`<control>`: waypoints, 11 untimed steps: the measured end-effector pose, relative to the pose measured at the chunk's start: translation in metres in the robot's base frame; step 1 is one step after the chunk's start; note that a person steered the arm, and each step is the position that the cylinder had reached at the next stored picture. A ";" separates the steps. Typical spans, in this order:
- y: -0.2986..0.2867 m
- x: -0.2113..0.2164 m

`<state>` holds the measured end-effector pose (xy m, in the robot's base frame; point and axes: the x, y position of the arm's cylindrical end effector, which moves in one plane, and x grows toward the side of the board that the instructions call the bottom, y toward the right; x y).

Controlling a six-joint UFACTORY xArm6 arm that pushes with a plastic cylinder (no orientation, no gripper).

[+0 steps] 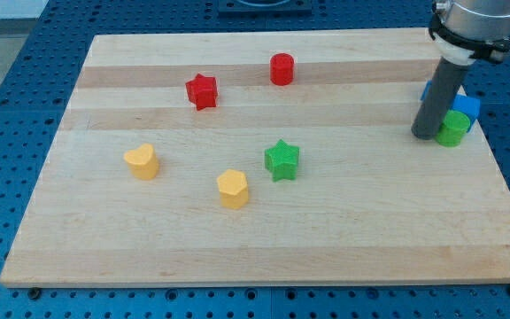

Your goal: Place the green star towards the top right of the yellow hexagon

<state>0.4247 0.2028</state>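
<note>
At the view's left of the wooden bench [343, 257], a yellow heart-shaped block [141, 162] is seen lying alone. Further right, a red star [202, 91] is found nearer the view's top, and below it, toward the view's bottom, the yellow hexagon [233, 189] is set. Just to its upper right the green star [282, 159] is placed, near the hexagon but apart from it. Above that, a red cylinder [282, 68] is stood close to the bench's top edge. Over at the far right, my tip [425, 135] is planted on the bench, right against a green cylinder [454, 128], with a blue block [464, 108] just behind, its shape partly hidden. No jaws are carried here; only the rod is shown. The tip is kept well apart from the green star.
</note>
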 end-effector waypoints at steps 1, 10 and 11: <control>-0.052 0.002; -0.250 0.019; -0.247 0.028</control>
<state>0.4522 -0.0444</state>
